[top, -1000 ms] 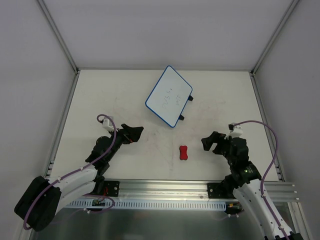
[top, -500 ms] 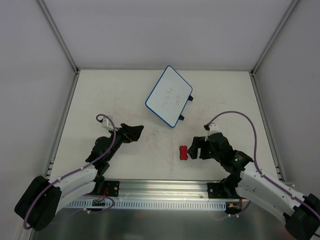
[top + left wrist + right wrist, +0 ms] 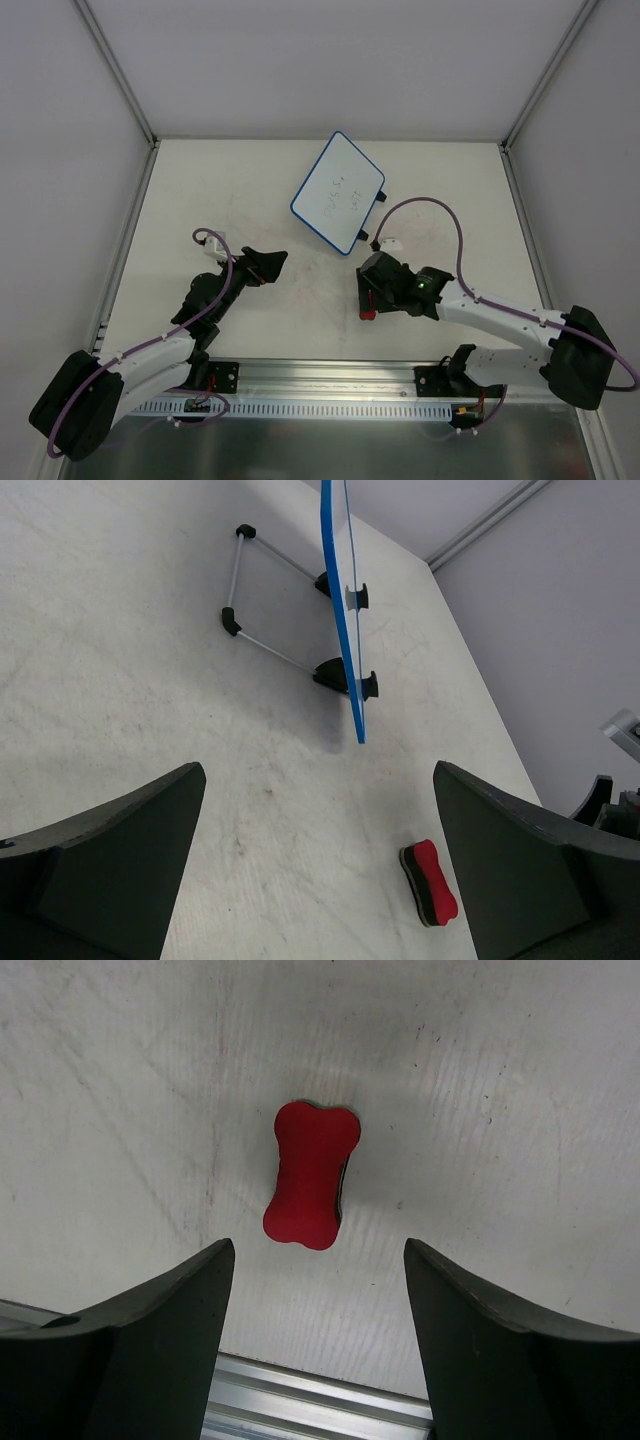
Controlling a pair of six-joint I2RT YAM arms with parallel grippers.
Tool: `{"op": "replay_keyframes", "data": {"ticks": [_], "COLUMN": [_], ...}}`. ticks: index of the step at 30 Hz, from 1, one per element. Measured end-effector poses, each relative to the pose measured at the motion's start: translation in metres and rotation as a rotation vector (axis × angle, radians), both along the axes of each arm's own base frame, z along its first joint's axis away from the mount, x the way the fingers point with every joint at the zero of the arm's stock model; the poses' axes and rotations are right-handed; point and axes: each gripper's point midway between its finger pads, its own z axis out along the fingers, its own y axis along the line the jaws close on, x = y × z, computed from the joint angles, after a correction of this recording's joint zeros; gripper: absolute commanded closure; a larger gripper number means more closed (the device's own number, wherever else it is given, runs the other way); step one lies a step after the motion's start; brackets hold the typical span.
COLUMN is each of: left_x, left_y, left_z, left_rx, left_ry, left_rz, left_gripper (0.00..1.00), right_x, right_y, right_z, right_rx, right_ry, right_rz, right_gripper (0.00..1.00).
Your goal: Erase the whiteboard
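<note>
Overhead, the whiteboard (image 3: 338, 193) sits by the desk's (image 3: 200, 200) far edge, midway along, its writing unerased. From the left wrist, the left fingers (image 3: 110, 850) gape wide, holding nothing. From the right wrist, the right fingers (image 3: 150, 1330) straddle the red eraser (image 3: 310, 1174), apart and not gripping; wiping looks unstarted.

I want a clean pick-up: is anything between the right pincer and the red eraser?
Nothing visible. The right pincer stands open directly over the red eraser, a finger on each side, not touching it.
</note>
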Motion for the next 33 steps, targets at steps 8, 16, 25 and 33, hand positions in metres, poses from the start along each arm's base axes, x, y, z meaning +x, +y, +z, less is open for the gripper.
{"op": "replay_keyframes", "data": {"ticks": [8,16,25,33], "left_x": [0.0,0.0,0.0,0.0], "left_y": [0.0,0.0,0.0,0.0], "left_z": [0.001,0.001,0.001,0.001], "left_rx": [-0.002,-0.002,-0.002,-0.002], "left_ry": [-0.003,-0.003,-0.003,-0.003], "left_rz": [0.001,0.001,0.001,0.001], "left_gripper": [0.01,0.01,0.01,0.01], "right_x": [0.002,0.006,0.011,0.011], "right_y": [0.004,0.007,0.017,0.021], "right_z": [-0.019,-0.035,-0.04,-0.054], "right_rx": [-0.121,-0.164,-0.112,-0.121], "right_ry": [0.059,0.116,0.135,0.16], "right_rz": [-0.009,-0.001,0.008,0.02], "right_gripper": [0.29,0.36,0.39,0.46]}}
